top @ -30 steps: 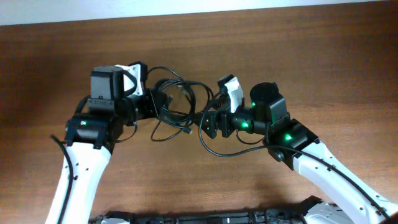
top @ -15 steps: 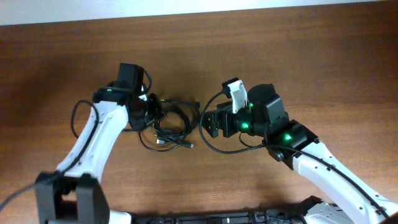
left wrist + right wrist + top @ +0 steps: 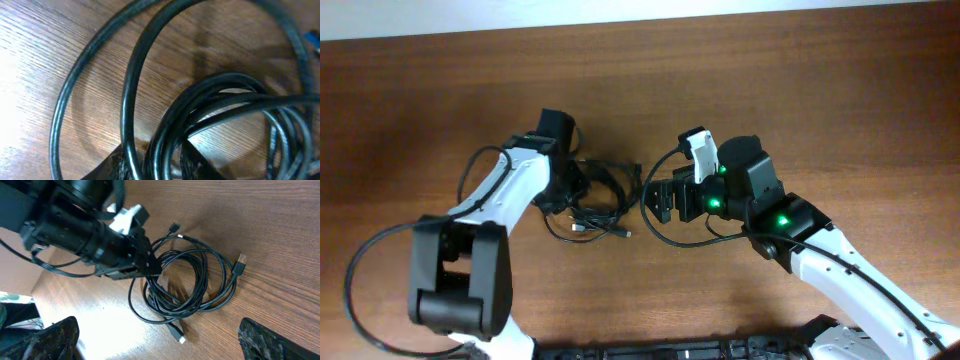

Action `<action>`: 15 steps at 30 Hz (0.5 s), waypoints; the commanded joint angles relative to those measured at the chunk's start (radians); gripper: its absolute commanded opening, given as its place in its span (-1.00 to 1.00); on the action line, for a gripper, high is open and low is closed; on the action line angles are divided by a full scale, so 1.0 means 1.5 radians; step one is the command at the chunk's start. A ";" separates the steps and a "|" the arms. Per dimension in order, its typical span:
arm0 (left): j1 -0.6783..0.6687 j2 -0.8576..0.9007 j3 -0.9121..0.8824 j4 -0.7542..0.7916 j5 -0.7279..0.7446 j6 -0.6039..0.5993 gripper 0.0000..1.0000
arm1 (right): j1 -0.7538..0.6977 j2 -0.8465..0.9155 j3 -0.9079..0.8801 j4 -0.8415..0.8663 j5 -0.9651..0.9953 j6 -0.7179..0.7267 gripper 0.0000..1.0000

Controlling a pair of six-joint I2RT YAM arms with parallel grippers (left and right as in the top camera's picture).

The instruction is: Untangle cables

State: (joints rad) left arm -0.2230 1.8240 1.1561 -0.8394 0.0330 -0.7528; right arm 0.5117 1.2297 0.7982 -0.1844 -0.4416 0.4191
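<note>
Table (image 3: 800, 90) of brown wood, bearing the cables (image 3: 603, 203) as one tangled coil at its middle. Left gripper (image 3: 574, 188) closing on strands at the coil's left edge. Right gripper (image 3: 656, 202) spread wide and empty, just right of the coil. Apparently the anchoring step, with separation not yet begun. Next, probably: reach for a free plug end (image 3: 241, 262), pinch it, draw it outward slowly.
</note>
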 commanded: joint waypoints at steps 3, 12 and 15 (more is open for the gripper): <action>-0.002 0.049 0.000 0.013 -0.010 -0.002 -1.00 | -0.002 0.002 -0.001 -0.002 0.006 -0.002 0.97; 0.006 -0.095 0.132 -0.050 0.026 -0.042 -1.00 | -0.001 0.004 -0.001 -0.025 -0.042 -0.023 0.97; 0.006 -0.170 0.132 -0.049 0.068 -0.082 -1.00 | -0.001 0.022 -0.001 -0.024 -0.055 0.082 0.97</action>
State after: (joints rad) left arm -0.2195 1.6463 1.3338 -0.9161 0.0673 -0.8173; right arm 0.5117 1.2377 0.7982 -0.2207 -0.4995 0.4191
